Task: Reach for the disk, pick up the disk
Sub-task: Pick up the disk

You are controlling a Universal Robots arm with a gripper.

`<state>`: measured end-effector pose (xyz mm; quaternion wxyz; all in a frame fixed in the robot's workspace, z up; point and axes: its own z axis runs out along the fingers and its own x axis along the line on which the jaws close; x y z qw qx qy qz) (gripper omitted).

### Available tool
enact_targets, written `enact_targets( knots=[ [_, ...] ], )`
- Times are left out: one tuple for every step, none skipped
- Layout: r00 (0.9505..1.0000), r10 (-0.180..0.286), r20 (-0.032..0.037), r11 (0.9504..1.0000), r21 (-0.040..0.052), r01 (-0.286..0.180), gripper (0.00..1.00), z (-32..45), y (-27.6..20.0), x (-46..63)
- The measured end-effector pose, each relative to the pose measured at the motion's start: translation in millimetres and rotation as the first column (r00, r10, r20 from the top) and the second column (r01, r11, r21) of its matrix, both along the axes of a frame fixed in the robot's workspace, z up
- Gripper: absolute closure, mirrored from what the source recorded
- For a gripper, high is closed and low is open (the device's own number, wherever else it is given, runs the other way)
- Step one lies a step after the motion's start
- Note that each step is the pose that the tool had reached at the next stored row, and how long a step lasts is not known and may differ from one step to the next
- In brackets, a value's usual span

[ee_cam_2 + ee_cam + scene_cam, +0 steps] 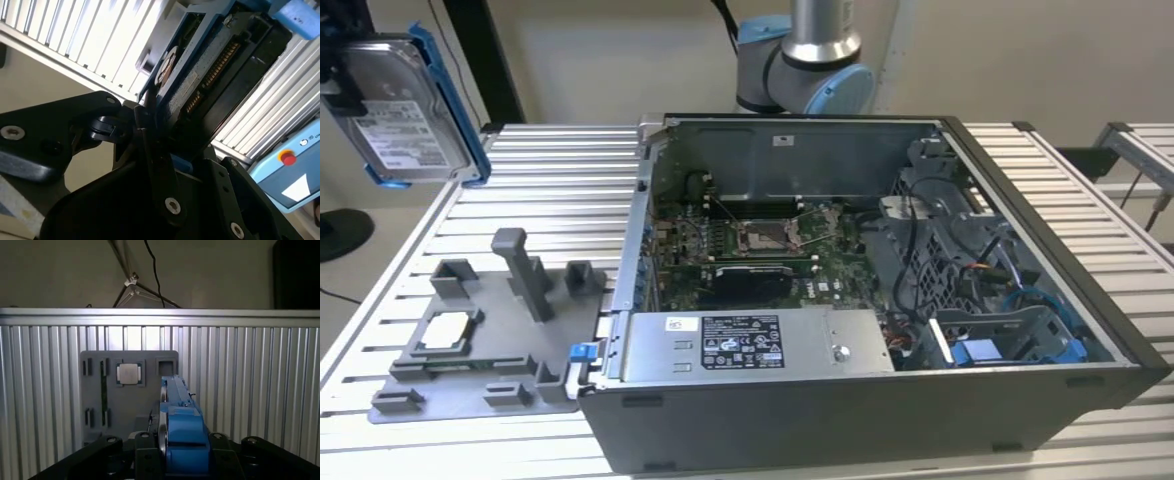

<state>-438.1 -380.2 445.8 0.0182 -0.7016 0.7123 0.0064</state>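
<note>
Evidently the flat silver-grey metal disk (407, 110), framed in blue plastic, is clamped edgewise by the black gripper (179, 442) well above the grey tray (507, 355), so a steady, centred squeeze is needed.

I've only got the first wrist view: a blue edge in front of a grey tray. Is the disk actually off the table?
Observer: Yes. In the exterior view the disk hangs in the air at that view's upper left, touching nothing on the table.
Operator: Which way is its label turned?
Observer: The white label faces the exterior camera, and the disk stands roughly upright.
Operator: What's gripping it?
Observer: In the second wrist view the black fingers are closed on one end of the disk, with its circuit-board side showing.
</note>
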Motion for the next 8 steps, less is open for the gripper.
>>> enact_targets(
  knots=[
    [1.0, 0.0, 0.0001, 1.0, 0.0, 0.0, 1.0, 3.1, 0.0, 0.0],
    [1.0, 0.0, 0.0001, 1.0, 0.0, 0.0, 1.0, 6.5, 0.0, 0.0],
    [1.0, 0.0, 0.0001, 1.0, 0.0001, 0.0, 1.0, 9.6, 0.0, 0.0],
    [1.0, 0.0, 0.0, 1.0, 0.0, 0.0, 1.0, 12.8, 0.0, 0.0],
    [1.0, 0.0, 0.0001, 1.0, 0.0001, 0.0, 1.0, 15.9, 0.0, 0.0],
    [1.0, 0.0, 0.0001, 1.0, 0.0, 0.0, 1.0, 18.9, 0.0, 0.0],
    [1.0, 0.0, 0.0, 1.0, 0.0, 0.0, 1.0, 21.7, 0.0, 0.0],
    [1.0, 0.0, 0.0001, 1.0, 0.0001, 0.0, 1.0, 24.3, 0.0, 0.0]
  ],
)
